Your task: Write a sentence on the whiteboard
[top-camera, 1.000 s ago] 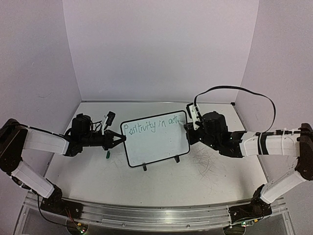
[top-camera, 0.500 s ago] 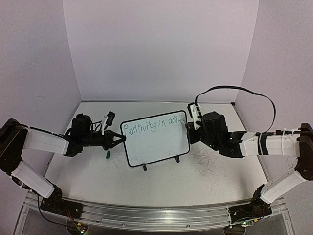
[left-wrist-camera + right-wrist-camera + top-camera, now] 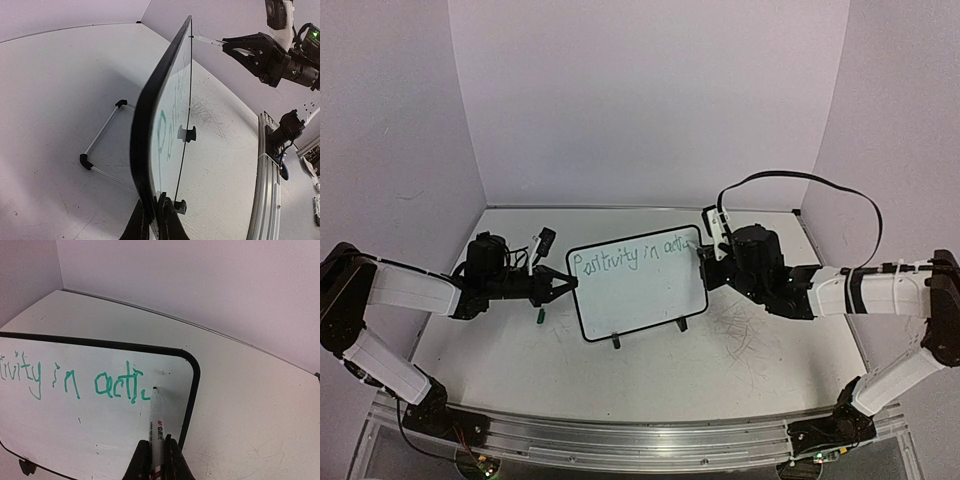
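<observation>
Right wrist view gives us the sentence [image 3: 75, 382] in thin green letters, "…ivity in acti" legible here, along the top of the whiteboard [image 3: 90, 432]. Our right hand [image 3: 155, 456] is clamped on a marker [image 3: 155, 424], its tip seemingly touching the board just right of the last letter. Our left hand [image 3: 153, 220] is closed on the board's left edge; the board stands on the table [image 3: 750, 355], between both hands.
</observation>
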`<state>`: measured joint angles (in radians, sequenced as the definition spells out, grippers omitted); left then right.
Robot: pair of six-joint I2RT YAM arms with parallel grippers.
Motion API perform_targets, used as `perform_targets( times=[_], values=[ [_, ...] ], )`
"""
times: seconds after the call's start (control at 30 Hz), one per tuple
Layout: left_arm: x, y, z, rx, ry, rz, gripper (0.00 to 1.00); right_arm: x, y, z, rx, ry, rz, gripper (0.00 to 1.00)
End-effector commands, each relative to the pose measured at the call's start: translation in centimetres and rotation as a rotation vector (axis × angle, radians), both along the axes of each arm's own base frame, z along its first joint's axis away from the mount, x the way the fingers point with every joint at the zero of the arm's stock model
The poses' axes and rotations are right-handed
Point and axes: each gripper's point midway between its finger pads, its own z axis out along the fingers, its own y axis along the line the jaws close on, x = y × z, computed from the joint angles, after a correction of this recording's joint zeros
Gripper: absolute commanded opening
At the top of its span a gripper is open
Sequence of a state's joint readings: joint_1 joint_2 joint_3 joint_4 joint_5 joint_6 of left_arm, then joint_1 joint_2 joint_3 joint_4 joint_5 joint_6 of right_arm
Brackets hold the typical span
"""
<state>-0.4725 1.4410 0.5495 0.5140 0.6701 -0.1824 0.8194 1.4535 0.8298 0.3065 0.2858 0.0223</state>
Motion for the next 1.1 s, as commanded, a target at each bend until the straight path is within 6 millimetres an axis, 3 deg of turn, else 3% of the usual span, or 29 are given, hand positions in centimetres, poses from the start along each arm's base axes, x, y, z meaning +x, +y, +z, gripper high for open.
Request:
perform_targets(
  times=[0.0, 0.43, 0.67, 0.8, 1.07],
  values=[
    [1.3, 0.4, 0.3, 0.043, -0.076, 0.043, 0.0, 0.7, 1.1, 1.4, 0.034, -0.029, 0.022, 0.0],
    [1.3, 0.5, 0.4, 0.044, -0.078, 0.048, 0.0, -0.1, 0.4, 0.1, 0.024, 0.011, 0.025, 0.0],
    [1.4, 0.5, 0.2, 0.048, -0.073, 0.053, 0.0, -0.7, -0.8, 5.1, 0.101, -0.092, 0.015, 0.0],
    [1.4, 0.5, 0.3, 0.047, -0.077, 0.054, 0.0, 0.1, -0.9, 3.7, 0.072, -0.067, 0.01, 0.0],
    [1.4, 0.5, 0.5, 0.044, -0.081, 0.054, 0.0, 0.5, -0.7, 3.2, 0.058, -0.058, 0.005, 0.0]
  ],
)
